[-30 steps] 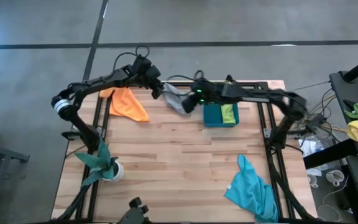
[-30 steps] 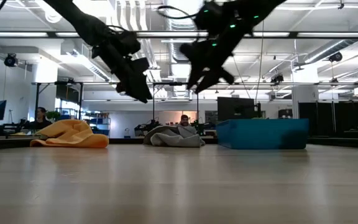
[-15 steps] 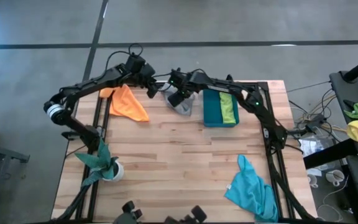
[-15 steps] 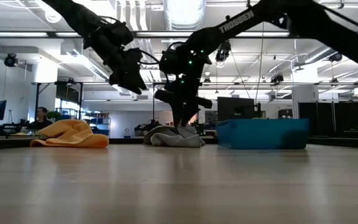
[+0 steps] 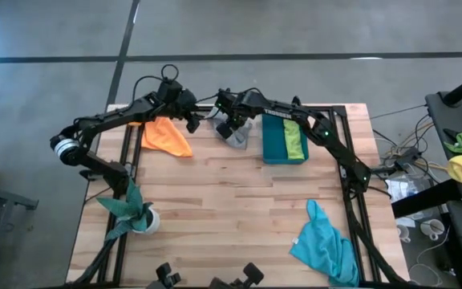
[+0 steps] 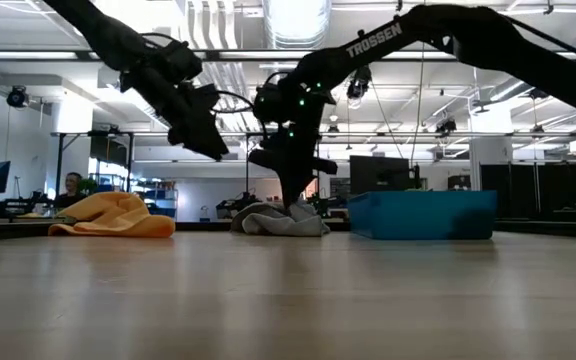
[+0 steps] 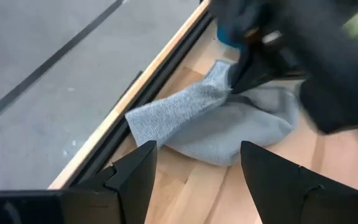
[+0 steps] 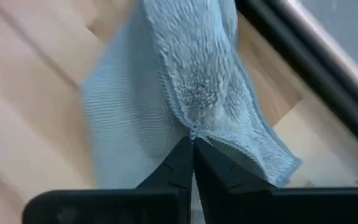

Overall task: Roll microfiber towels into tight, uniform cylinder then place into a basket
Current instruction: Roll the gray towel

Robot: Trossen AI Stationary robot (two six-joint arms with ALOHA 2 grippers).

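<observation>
The grey towel (image 5: 237, 136) lies crumpled on the table near its far edge, left of the teal basket (image 5: 273, 149). A lime green towel (image 5: 296, 141) lies in the basket. My right gripper (image 8: 192, 149) is shut on the grey towel (image 8: 191, 74). My left gripper (image 7: 194, 180) is open and empty, in the air just left of the grey towel (image 7: 216, 121), above the orange towel's (image 5: 165, 135) right edge. The turquoise towel (image 5: 324, 244) lies crumpled at the near right. My right gripper pinches a raised ridge of the grey towel (image 8: 193, 129) between its two fingertips, at the top of the heap. The fingers come from above, pointing down (image 6: 290, 190). The rest of the towel lies slack on the table (image 6: 273, 222).
A potted plant (image 5: 131, 210) stands at the near left. The table's dark frame rail (image 7: 135, 99) runs along the far edge right behind the grey towel. The middle of the wooden table (image 5: 231, 201) is bare. People sit in the room beyond.
My right gripper has swung toward the table's left and come down from above the basket's height onto the grey towel. My left gripper has drawn back a little toward the table's left, away from the grey towel.
</observation>
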